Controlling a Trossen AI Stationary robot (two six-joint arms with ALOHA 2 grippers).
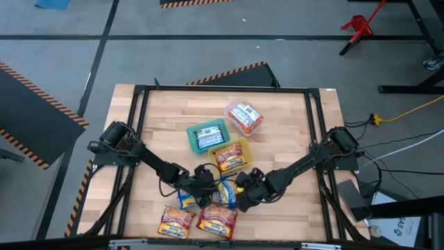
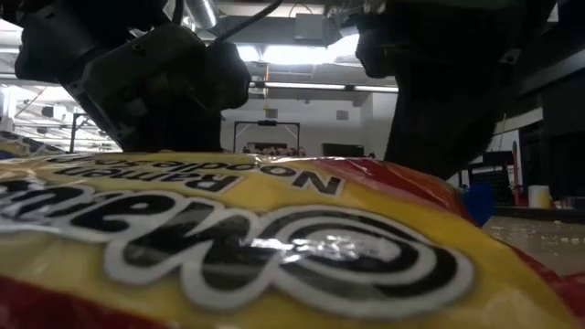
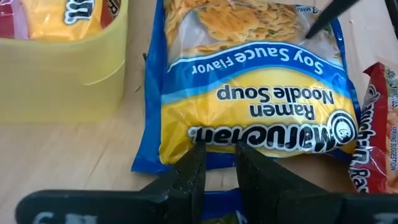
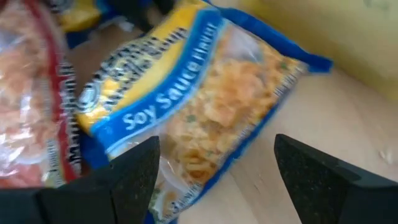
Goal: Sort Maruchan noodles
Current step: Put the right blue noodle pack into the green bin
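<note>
A blue-and-yellow Maruchan soy sauce packet (image 3: pixel 249 93) lies flat on the wood between my two grippers, near the table's front (image 1: pixel 225 190). My left gripper (image 3: pixel 221 155) is open by a narrow gap, with its fingertips at the packet's logo end and nothing between them. My right gripper (image 4: pixel 214 174) stands wide open over the packet's other end (image 4: pixel 205 112), one finger on either side. A second blue packet (image 1: pixel 185 200) lies under the left arm. Two orange-red packets (image 1: pixel 175 221) (image 1: pixel 216 221) lie at the front edge; one of them fills the low view (image 2: pixel 274 247). My left gripper comes slanting down at the blue packet's logo end (image 3: pixel 224 140). Its fingertips (image 3: pixel 198 152) overlap that edge in the wrist view, and I cannot tell whether they touch it.
Three shallow containers stand at mid-table: a teal one (image 1: pixel 208 137), a clear one (image 1: pixel 244 117) and a yellow one (image 1: pixel 230 156), each holding a packet. The yellow container's wall (image 3: pixel 62 74) is close beside the blue packet. A red packet (image 3: pixel 379 124) lies against its other side.
</note>
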